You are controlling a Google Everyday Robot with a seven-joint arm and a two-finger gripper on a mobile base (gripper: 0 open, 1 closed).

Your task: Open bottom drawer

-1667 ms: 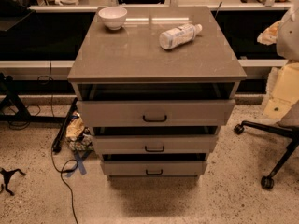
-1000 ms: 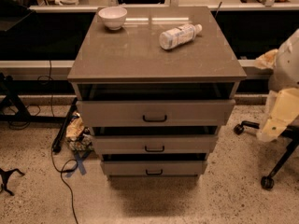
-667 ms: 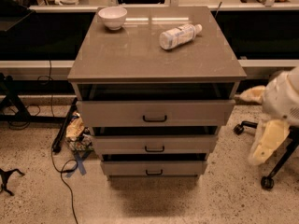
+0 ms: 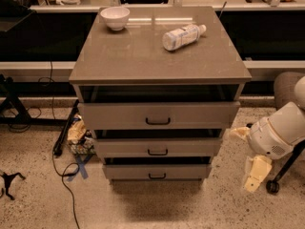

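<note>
Speckled floor (image 4: 157,209) carries a grey-beige cabinet (image 4: 157,56) with three drawers; the bottom drawer (image 4: 157,171) sits lowest, its flat front facing the camera, a small black bar handle (image 4: 157,176) at its middle and a dark gap above its front edge; the gripper (image 4: 241,160) hangs to the right of that drawer, just beside the cabinet's lower right corner and not touching the handle; its cream fingers (image 4: 257,173) are spread wide with nothing between them, one pointing at the cabinet side, the other pointing down; compared with a moment ago the gripper has sunk lower and drawn nearer the cabinet, while the drawer front has not shifted; above lie the middle drawer (image 4: 157,148) and top drawer (image 4: 158,114); on the cabinet top stand a white bowl (image 4: 115,17) and a plastic bottle (image 4: 183,36) lying on its side.
</note>
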